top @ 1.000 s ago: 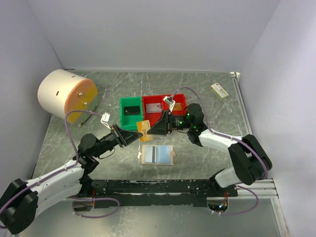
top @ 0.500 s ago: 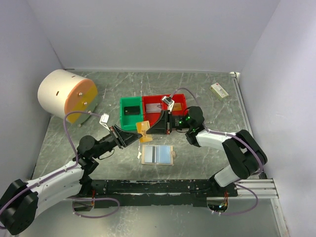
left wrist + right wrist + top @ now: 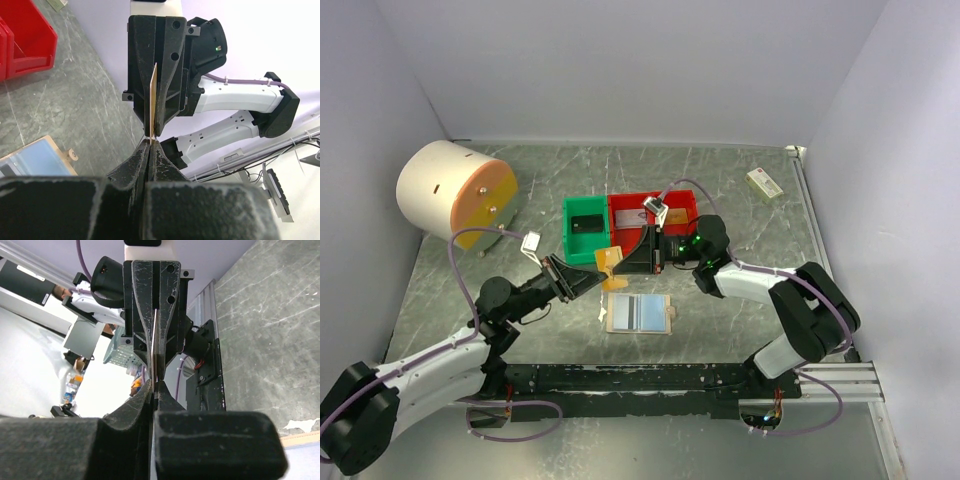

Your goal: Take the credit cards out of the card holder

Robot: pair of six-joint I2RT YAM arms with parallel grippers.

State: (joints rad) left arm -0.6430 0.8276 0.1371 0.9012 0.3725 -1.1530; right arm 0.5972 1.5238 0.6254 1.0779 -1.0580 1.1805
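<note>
1. While the card holder (image 3: 638,313) lies open below, the gold credit card (image 3: 610,262) hangs in mid-air just beyond it, by the green bin (image 3: 567,232).
2. Left gripper (image 3: 597,273) is clenched on one edge, and right gripper (image 3: 627,262) is clamped on the opposite edge.
3. It looks like light, stiff, slick plastic, so pinch well inside the edge or it may slip.

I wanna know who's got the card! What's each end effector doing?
Left end effector: closed on the gold card.
Right end effector: closed on it too.
</note>
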